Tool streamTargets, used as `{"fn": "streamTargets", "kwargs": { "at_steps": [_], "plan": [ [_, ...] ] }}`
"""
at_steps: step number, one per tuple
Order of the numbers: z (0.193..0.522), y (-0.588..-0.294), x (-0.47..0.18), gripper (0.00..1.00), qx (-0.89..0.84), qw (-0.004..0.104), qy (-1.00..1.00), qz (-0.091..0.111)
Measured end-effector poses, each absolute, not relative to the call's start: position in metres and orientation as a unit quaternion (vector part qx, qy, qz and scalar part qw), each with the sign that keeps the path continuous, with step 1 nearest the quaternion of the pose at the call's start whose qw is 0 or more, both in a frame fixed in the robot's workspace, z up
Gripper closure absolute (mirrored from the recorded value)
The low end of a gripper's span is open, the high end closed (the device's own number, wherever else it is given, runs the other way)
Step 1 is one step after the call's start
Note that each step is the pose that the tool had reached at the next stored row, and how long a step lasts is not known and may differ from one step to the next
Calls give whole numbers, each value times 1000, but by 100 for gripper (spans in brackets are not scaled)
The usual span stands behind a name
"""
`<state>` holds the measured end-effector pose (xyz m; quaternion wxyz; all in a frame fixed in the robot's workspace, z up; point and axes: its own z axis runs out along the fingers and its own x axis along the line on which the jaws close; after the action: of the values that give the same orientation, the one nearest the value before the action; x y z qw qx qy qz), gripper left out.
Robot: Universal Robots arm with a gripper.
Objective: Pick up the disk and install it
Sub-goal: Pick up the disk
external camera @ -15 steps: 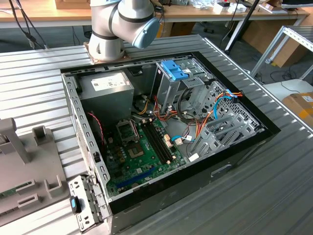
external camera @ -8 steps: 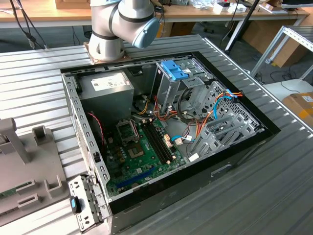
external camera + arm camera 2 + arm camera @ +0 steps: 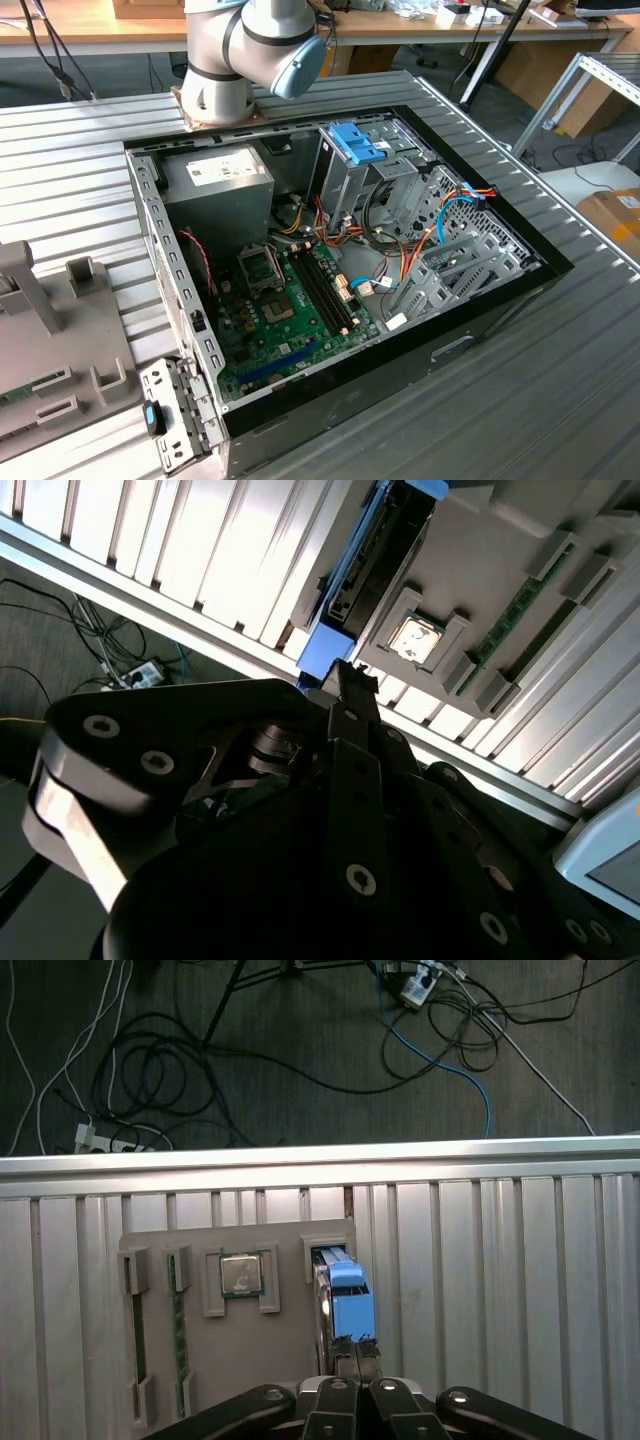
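The disk (image 3: 349, 1298) stands on edge in a slot at the rim of the grey holder (image 3: 250, 1360), near a chip (image 3: 241, 1274). The gripper (image 3: 356, 1344) hangs right over it, fingers drawn together, tips at the end of its blue rail; contact cannot be told. In the exterior view the open case (image 3: 400, 372) lies mid-frame, the holder at lower left.

In the first wrist view the end effector (image 3: 356, 1352) covers one end of the disk (image 3: 350, 1305).
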<state>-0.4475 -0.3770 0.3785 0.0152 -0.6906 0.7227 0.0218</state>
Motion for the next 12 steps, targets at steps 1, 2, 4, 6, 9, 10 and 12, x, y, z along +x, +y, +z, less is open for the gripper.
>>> {"fn": "streamTargets", "kwargs": {
  "at_steps": [1,2,4,6,9,10,12],
  "plan": [
    [379,-377,-447,83,-691,15,723,22],
    [379,-377,-447,83,-691,15,723,22],
    [379,-377,-447,58,-691,15,723,22],
    [378,-377,-447,52,-691,15,723,22],
    [379,-377,-447,40,-691,15,723,22],
    [379,-377,-447,40,-691,15,723,22],
    [379,-377,-447,40,-691,15,723,22]
  ]
}}
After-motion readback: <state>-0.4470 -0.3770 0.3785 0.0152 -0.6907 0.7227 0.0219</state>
